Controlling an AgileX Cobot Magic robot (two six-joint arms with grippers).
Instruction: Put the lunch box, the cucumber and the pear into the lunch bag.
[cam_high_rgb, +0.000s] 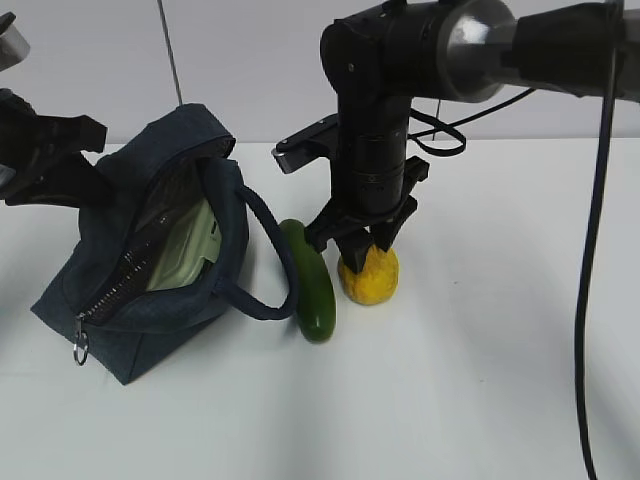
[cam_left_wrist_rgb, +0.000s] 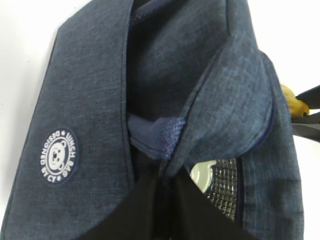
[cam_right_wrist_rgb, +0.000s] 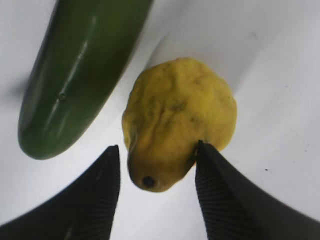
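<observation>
The navy lunch bag (cam_high_rgb: 165, 325) stands at the left with its zipper open. My left gripper (cam_high_rgb: 97, 168) is shut on the fabric of its rim (cam_left_wrist_rgb: 167, 185) and holds the mouth apart. Inside, the lunch box's pale green lid (cam_high_rgb: 185, 255) (cam_left_wrist_rgb: 201, 172) shows against the silver lining. The dark green cucumber (cam_high_rgb: 312, 285) (cam_right_wrist_rgb: 75, 75) lies on the table beside the bag's loop handle. The yellow pear (cam_high_rgb: 372, 278) (cam_right_wrist_rgb: 180, 115) rests right of it. My right gripper (cam_high_rgb: 365, 250) (cam_right_wrist_rgb: 157, 170) straddles the pear's narrow end from above. Its right finger (cam_right_wrist_rgb: 225, 200) touches the fruit; a small gap remains at the left finger.
The bag's padded handle (cam_high_rgb: 270, 260) loops out toward the cucumber. A silver ring pull (cam_high_rgb: 80, 347) hangs at the bag's near corner. A black cable (cam_high_rgb: 590, 300) hangs down at the right. The white table (cam_high_rgb: 480, 400) stretches out in front and to the right.
</observation>
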